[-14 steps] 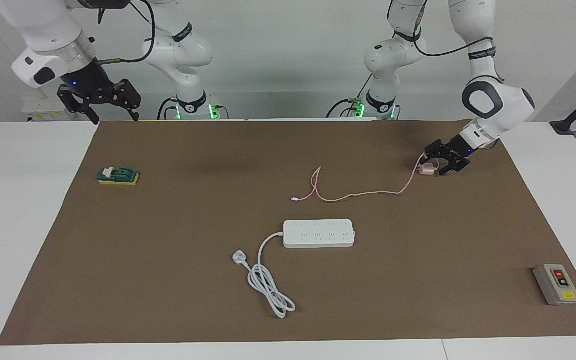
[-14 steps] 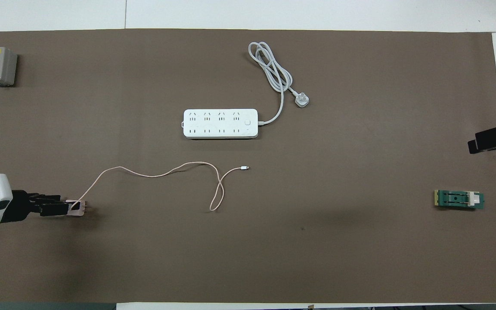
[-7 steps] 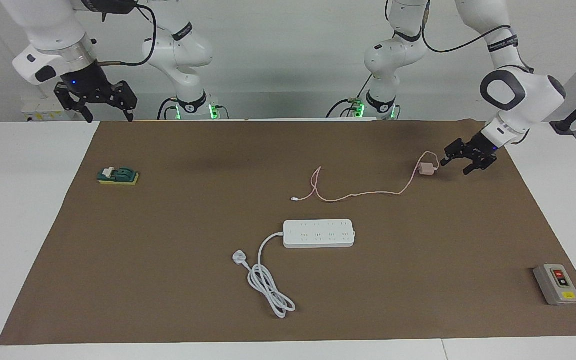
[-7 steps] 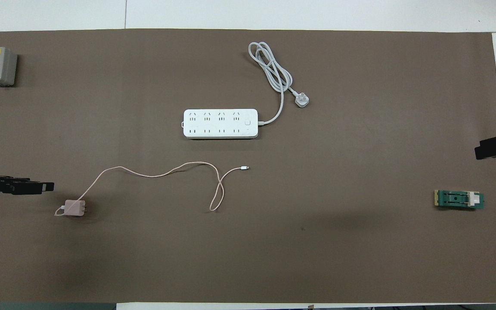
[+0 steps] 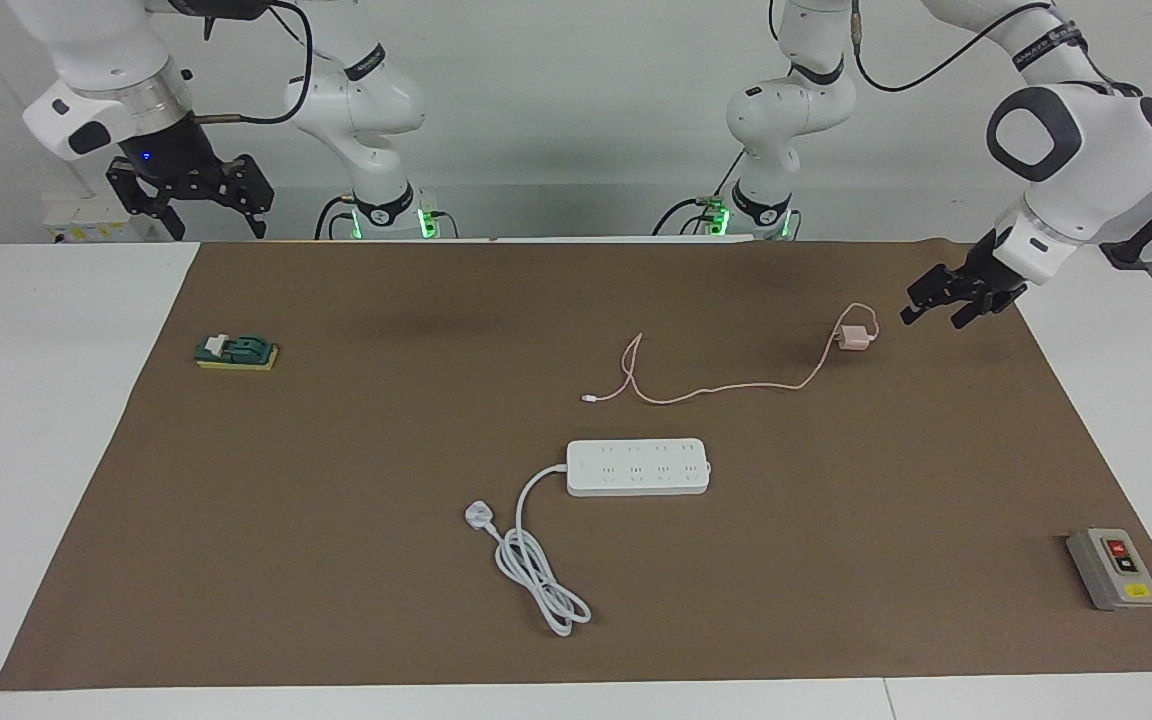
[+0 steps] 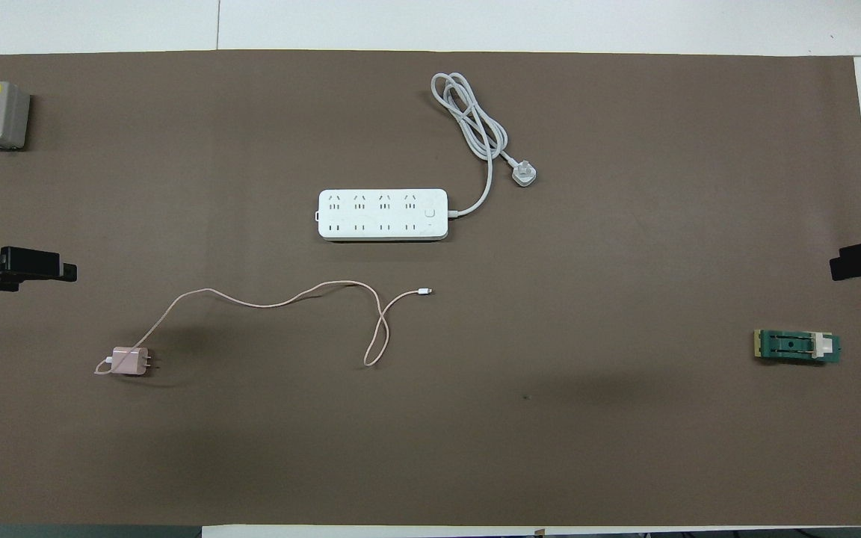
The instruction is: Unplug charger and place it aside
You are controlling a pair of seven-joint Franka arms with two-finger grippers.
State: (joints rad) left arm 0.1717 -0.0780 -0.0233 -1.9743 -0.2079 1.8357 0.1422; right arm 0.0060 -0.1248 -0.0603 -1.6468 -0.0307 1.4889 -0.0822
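The left tool (image 5: pixel 954 300) is up in the air, wide and holding nothing, near the charger (image 5: pixel 853 338). The charger lies on the worktop (image 5: pixel 836 560), unplugged, nearer to the robots than the strip (image 5: pixel 638 466) and toward the left arm's end. The right tool (image 5: pixel 191 195) waits; its fingers are wide open. A low sweep could snag the pink cable (image 5: pixel 716 388) and drag the charger. The grey switch box (image 5: pixel 1114 568) and green block (image 5: pixel 236 352) sit well apart, blocking nothing.

Lighting is even, bright and diffuse from above. I note soft, faint shadows on the brown mat (image 5: pixel 336 480), one beside the charger (image 6: pixel 130 362). No glare; both views sharp.
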